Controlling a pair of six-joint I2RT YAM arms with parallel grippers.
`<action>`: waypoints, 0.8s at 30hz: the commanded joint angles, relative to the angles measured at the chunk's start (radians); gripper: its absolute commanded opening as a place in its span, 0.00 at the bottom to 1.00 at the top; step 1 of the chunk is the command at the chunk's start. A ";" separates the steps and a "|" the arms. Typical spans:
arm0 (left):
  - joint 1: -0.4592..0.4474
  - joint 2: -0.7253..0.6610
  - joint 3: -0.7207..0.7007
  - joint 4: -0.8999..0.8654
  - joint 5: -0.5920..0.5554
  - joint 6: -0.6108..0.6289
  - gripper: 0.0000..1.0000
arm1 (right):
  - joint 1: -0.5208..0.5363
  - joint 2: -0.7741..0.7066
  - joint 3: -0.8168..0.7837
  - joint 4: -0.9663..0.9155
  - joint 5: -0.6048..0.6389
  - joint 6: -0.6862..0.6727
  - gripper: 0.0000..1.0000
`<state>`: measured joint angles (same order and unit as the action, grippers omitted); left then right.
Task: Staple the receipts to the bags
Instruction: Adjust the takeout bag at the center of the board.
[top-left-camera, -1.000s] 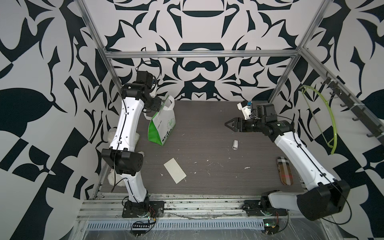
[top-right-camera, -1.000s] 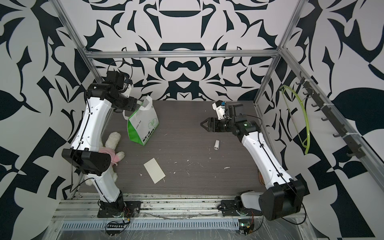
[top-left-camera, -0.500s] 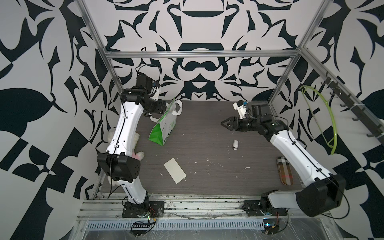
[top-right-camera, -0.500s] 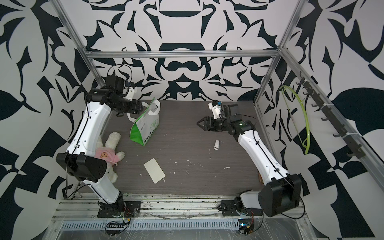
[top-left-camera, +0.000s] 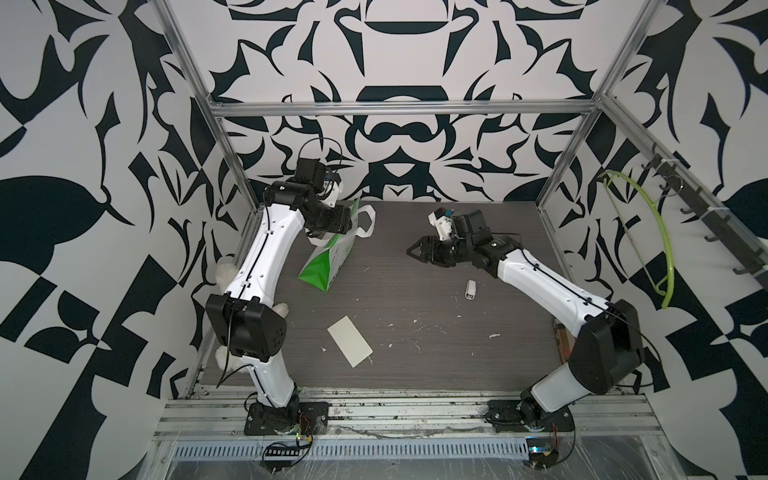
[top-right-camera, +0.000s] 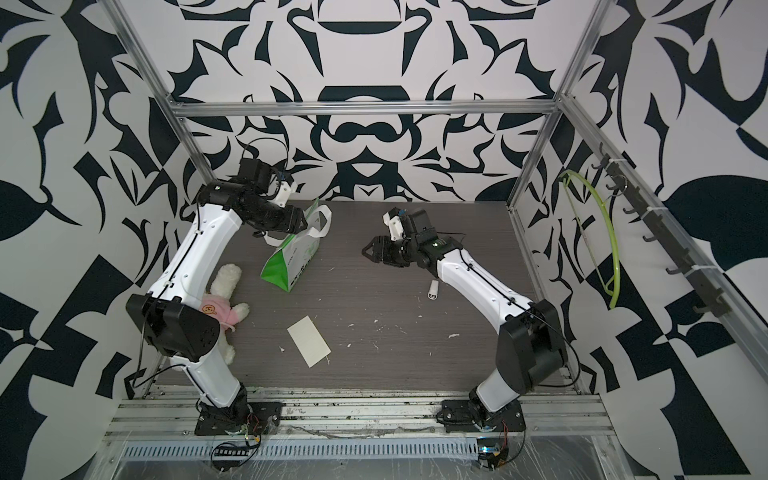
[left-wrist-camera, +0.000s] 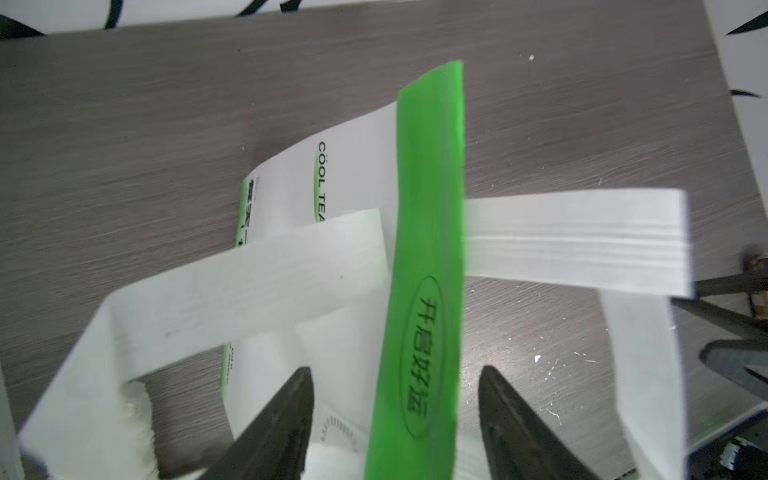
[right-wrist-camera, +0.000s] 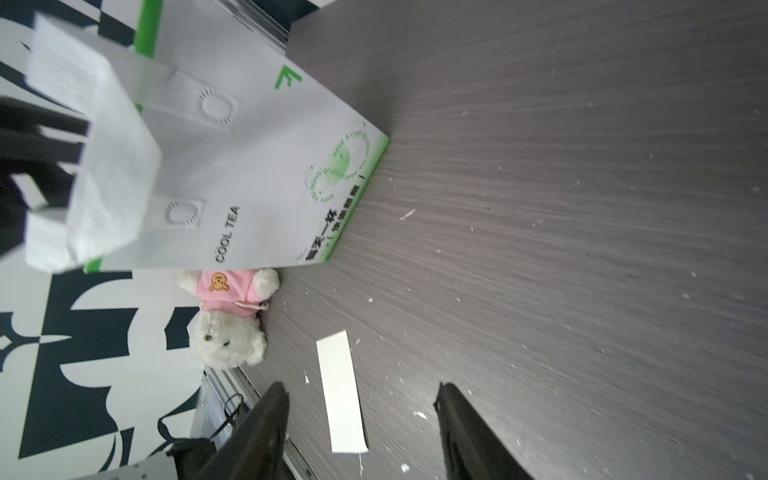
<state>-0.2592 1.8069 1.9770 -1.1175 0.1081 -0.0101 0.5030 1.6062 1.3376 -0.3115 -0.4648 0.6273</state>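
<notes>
Far left, the bag (top-left-camera: 328, 266) is straddled by the left gripper (left-wrist-camera: 395, 370), jaws parted, nothing clamped. Well nearer, the receipt (top-left-camera: 349, 340) is laid diagonally, closer to that arm; the right gripper (right-wrist-camera: 361, 386) is held open, empty.

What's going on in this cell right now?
The left gripper is at the top of the white paper bag with green sides, open jaws astride one green side edge; the bag leans over on the dark wood-grain table. The right gripper hovers open and empty, facing the bag. The cream rectangular paper receipt and small white stapler lie untouched on the table. Nothing is stapled yet.
</notes>
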 joint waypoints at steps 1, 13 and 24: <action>-0.020 0.066 0.002 0.009 -0.071 0.003 0.64 | 0.046 0.077 0.100 0.103 0.024 0.080 0.54; -0.016 0.095 0.095 -0.061 -0.196 0.087 0.34 | 0.094 0.169 0.234 0.059 0.044 0.063 0.50; -0.002 0.084 0.208 -0.064 -0.100 0.043 0.05 | 0.079 0.056 0.174 0.001 0.042 -0.015 0.50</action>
<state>-0.2676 1.9179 2.1811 -1.1740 -0.0406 0.0513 0.5915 1.7199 1.5196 -0.3000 -0.4290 0.6521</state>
